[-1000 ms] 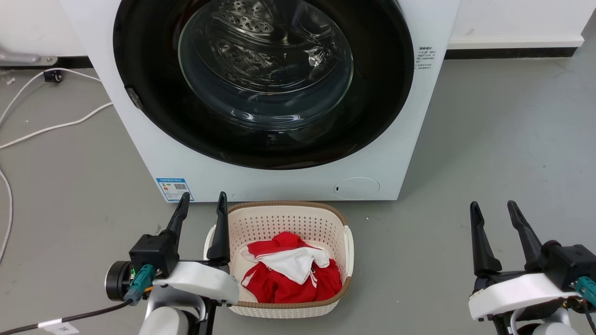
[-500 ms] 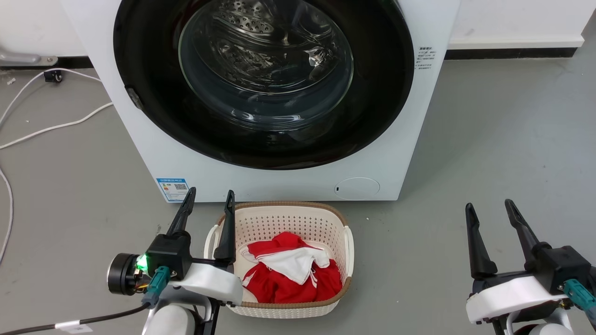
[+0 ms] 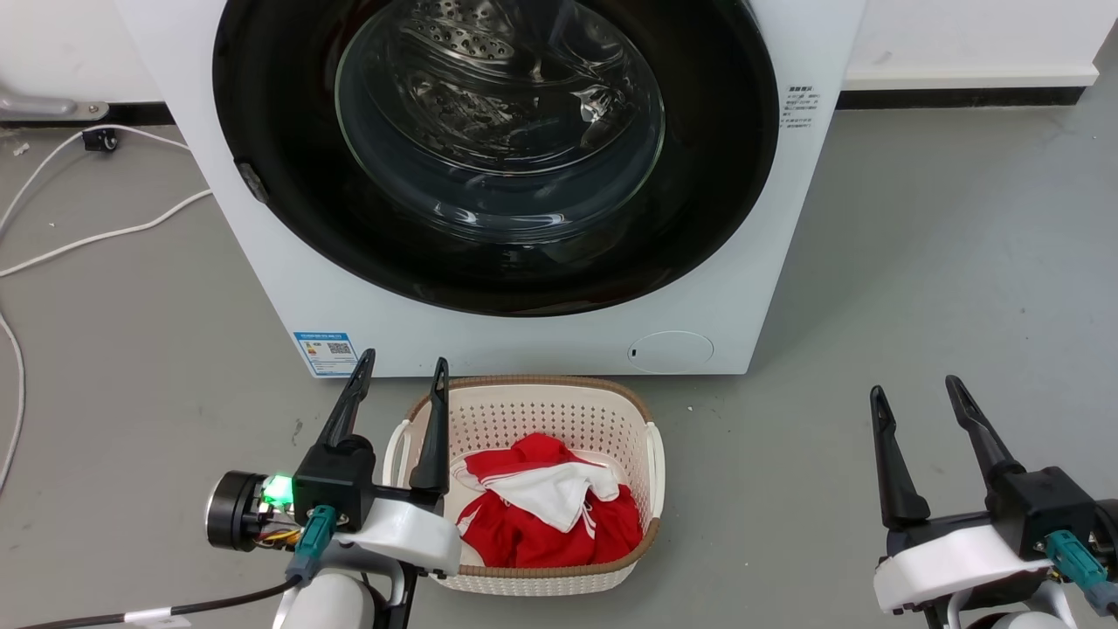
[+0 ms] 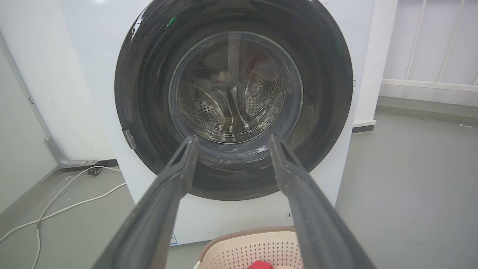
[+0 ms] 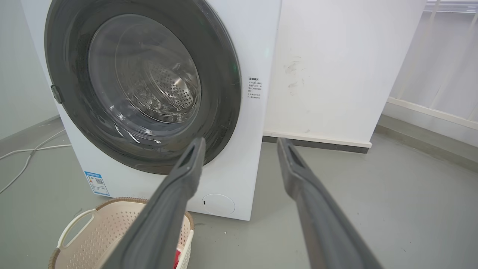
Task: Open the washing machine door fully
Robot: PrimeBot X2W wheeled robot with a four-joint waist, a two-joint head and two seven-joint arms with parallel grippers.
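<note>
**Washing machine door point(image 3: 716, 175), shut flush on the washer point(image 3: 524, 345) front, ahead of and above both grippers.**
Left gripper point(image 3: 403, 360): fingers spread, empty, nearer the grey tab point(image 3: 251, 182) on the door's left rim. Right gripper point(image 3: 914, 385): fingers spread, empty, well off to the right.

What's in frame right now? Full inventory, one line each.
washing machine: 1, white, centre back, by the wall
washing machine door: 1, glossy black with clear glass centre, on the washer front, looks shut
sticker: 1, blue, washer front, lower left corner
round cover: 1, white, washer front, lower right
basket: 1, cream with brown rim, on the floor before the washer
clothes: red and white heap, in the basket
cables: at least 2, white, floor left of the washer
left gripper: 1, dark fingers, open, by the basket's left edge
right gripper: 1, dark fingers, open, lower right
</note>
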